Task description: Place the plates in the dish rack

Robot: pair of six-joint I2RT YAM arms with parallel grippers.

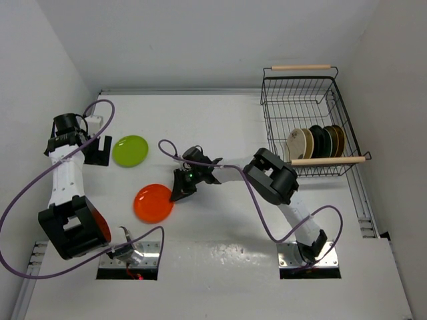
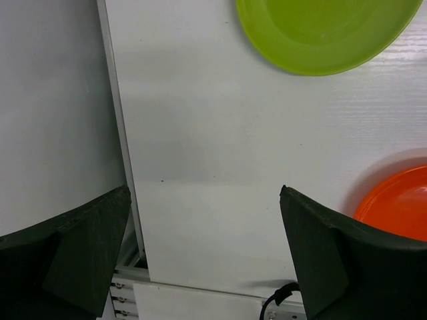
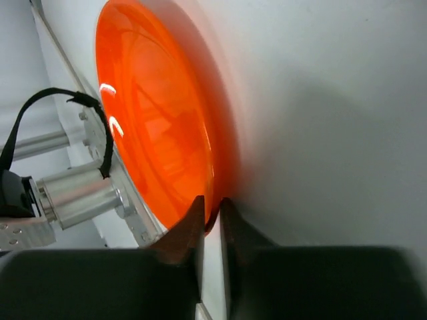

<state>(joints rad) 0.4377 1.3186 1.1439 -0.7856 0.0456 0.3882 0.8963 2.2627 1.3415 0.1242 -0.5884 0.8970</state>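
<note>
Tabletop (image 1: pixel 220 120): dish rack (image 1: pixel 293 100) mostly loaded; left of it, lime plate (image 1: pixel 130 150) waits, right gripper (image 3: pixel 212 212) pinches orange plate (image 1: pixel 152 204), left gripper (image 2: pixel 203 200) spread.

Eight plates (image 1: pixel 130 150), one dish rack (image 1: pixel 300 90), two arms (image 1: pixel 67 180)

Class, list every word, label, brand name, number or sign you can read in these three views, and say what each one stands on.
None: no readable text shows in any view.
The orange-red plate, the lime green plate, the dish rack and the table carry no lettering.
The racked plates show only their edges, so any marks on their faces are hidden.
</note>
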